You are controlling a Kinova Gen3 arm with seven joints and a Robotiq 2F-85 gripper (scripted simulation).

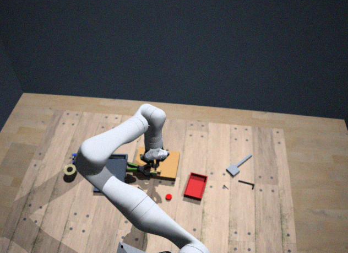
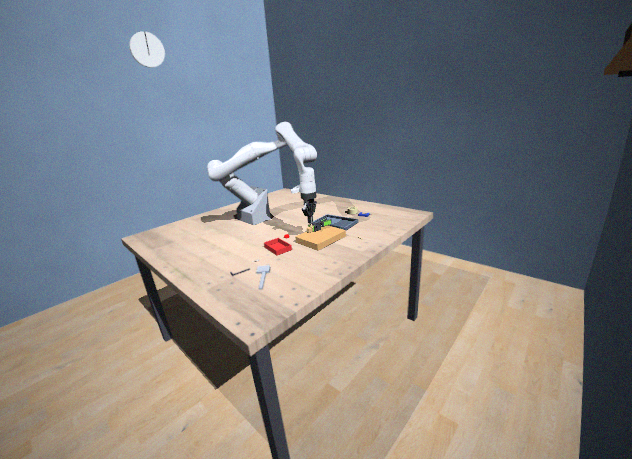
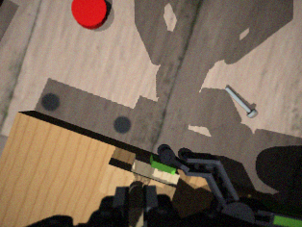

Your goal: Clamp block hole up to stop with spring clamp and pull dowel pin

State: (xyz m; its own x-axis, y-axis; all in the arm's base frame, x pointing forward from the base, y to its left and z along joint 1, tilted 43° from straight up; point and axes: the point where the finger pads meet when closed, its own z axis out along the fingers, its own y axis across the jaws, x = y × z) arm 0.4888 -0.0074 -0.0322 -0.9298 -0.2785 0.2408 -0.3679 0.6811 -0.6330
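The bench board (image 1: pixel 169 166) (image 2: pixel 322 238) (image 3: pixel 53 168) lies on the table. The small pale block (image 3: pixel 143 167) is at its near edge, flat as far as I can see. The black and green spring clamp (image 1: pixel 144 170) (image 3: pixel 212 167) reaches in from the dark tray's side, its jaw at the block. The bench stop is hard to tell apart from the block, and the gap between them is hidden. My gripper (image 1: pixel 154 165) (image 2: pixel 309 223) (image 3: pixel 136 203) points down over the block, nearly closed, with the brown dowel pin (image 3: pixel 138 206) between its fingers. The pin's lower end and the hole are hidden.
A dark tray (image 1: pixel 126 160) is left of the board. A red tray (image 1: pixel 195 186) (image 2: pixel 277 246) and red disc (image 1: pixel 168 197) (image 3: pixel 89 11) are nearby. A bolt (image 3: pixel 241 102) lies near the clamp. A mallet (image 1: pixel 233 170), hex key (image 1: pixel 246 182) and tape roll (image 1: pixel 69 169) lie farther out.
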